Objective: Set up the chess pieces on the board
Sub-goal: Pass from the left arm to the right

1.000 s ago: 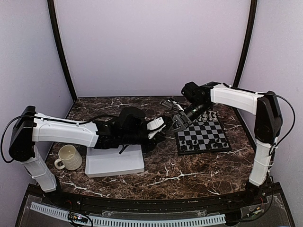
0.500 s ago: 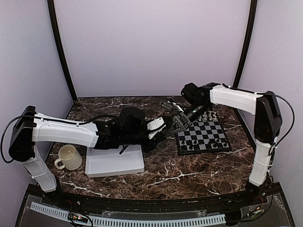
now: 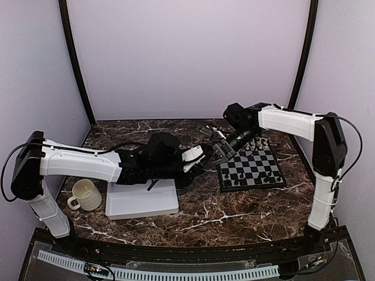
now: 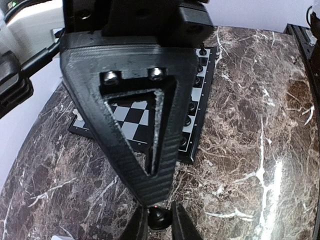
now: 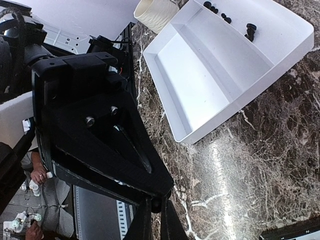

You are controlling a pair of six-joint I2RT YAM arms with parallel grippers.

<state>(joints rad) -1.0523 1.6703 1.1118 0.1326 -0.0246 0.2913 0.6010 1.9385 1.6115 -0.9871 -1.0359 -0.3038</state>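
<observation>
One black chess piece (image 4: 159,218) sits pinched in the left gripper (image 4: 158,221); the right gripper (image 5: 156,216) has edged leftward around it, clamp unclear: likely a handover toward the board (image 3: 251,167).

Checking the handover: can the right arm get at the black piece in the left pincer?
Probably yes: the right pincer sits tip to tip with the left pincer, straddling the piece, with nothing between them.
</observation>
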